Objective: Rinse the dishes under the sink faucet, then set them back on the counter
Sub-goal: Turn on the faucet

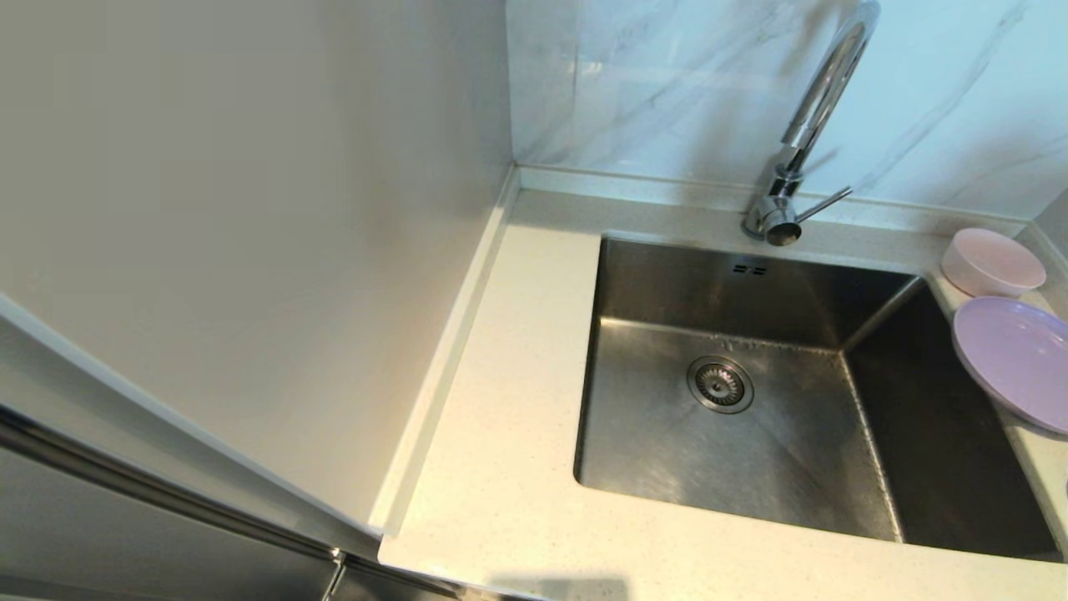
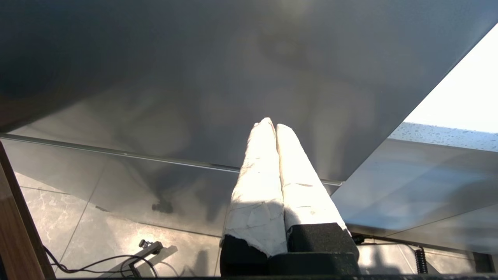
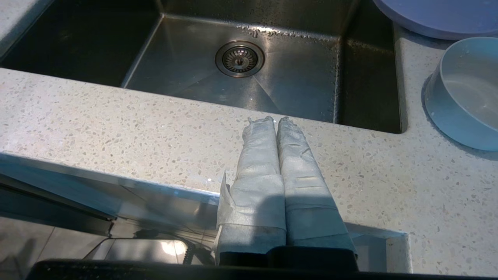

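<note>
The pale pink bowl (image 1: 993, 263) and the lilac plate (image 1: 1014, 359) stand on the counter (image 1: 509, 417) to the right of the steel sink (image 1: 751, 451); the plate's rim overhangs the basin. The basin holds only its drain strainer (image 1: 720, 385). Behind it rises the chrome faucet (image 1: 822, 92), with no water running. Neither arm shows in the head view. My right gripper (image 3: 275, 119) is shut and holds nothing, low over the counter's front strip (image 3: 116, 116), with the sink (image 3: 295, 81), bowl (image 3: 465, 97) and plate (image 3: 439, 15) beyond. My left gripper (image 2: 273, 124) is shut, holds nothing, and is above counter height.
A tall beige side panel (image 1: 250, 209) walls off the counter on the left, and marble tiles (image 1: 667, 75) close the back. A grey cabinet front (image 2: 194, 77) faces the left gripper, with floor tiles and a loose cable (image 2: 97, 264) beneath it.
</note>
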You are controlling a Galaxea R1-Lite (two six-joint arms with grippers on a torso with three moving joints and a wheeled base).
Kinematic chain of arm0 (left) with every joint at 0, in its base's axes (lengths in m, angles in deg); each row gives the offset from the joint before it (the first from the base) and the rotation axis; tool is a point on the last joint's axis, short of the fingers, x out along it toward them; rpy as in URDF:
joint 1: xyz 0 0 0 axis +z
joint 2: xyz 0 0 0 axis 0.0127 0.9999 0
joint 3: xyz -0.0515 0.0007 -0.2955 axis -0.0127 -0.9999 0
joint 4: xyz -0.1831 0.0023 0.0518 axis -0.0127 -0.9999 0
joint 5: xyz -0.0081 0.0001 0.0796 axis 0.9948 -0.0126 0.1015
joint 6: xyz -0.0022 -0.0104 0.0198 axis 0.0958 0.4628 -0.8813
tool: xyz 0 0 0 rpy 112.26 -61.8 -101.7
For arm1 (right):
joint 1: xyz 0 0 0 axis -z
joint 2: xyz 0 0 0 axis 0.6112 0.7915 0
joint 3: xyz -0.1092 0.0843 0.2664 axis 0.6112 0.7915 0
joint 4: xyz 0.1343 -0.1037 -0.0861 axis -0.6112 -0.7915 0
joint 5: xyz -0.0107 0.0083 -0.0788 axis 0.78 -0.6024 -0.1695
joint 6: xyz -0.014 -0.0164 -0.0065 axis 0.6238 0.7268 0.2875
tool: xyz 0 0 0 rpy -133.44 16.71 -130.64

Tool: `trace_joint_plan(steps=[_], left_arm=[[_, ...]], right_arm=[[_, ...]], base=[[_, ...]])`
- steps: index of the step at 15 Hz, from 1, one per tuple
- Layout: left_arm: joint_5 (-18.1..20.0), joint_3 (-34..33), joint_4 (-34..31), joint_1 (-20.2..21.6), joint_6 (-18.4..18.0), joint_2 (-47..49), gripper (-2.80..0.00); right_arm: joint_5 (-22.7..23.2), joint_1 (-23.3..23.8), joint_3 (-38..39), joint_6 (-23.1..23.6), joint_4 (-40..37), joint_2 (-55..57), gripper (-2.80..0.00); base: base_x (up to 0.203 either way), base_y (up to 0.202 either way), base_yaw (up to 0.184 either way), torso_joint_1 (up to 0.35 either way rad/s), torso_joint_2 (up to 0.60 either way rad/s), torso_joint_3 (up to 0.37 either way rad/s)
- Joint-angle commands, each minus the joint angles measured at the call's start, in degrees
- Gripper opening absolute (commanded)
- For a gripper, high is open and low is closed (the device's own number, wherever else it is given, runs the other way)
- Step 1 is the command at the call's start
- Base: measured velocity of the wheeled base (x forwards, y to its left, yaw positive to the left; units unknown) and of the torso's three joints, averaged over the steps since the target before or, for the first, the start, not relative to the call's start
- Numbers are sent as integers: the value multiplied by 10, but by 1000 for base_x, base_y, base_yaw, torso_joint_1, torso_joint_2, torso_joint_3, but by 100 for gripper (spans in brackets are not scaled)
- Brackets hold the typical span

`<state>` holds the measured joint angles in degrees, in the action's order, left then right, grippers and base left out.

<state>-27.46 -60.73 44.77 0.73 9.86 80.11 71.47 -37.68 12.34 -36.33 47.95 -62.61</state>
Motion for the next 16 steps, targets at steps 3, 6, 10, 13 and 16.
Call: trace_joint_plan(steps=[3, 6, 10, 13, 16], left_arm=[[0, 0, 0, 0, 0, 0, -280], [1, 0, 0, 0, 0, 0, -280], [0, 0, 0, 0, 0, 0, -280], [1, 0, 0, 0, 0, 0, -280], [0, 0, 0, 0, 0, 0, -280]], right_arm=[[-1, 0, 4, -1, 0, 1, -280], [0, 0, 4, -1, 0, 1, -280], [-1, 0, 3, -1, -2, 1, -280], [-4, 0, 1, -4, -6, 24, -280], [-9, 0, -15, -4, -7, 77, -280]], base=[[0, 0, 0, 0, 0, 0], [0, 0, 0, 0, 0, 0], [0, 0, 0, 0, 0, 0], [0, 0, 0, 0, 0, 0], [0, 0, 0, 0, 0, 0]])
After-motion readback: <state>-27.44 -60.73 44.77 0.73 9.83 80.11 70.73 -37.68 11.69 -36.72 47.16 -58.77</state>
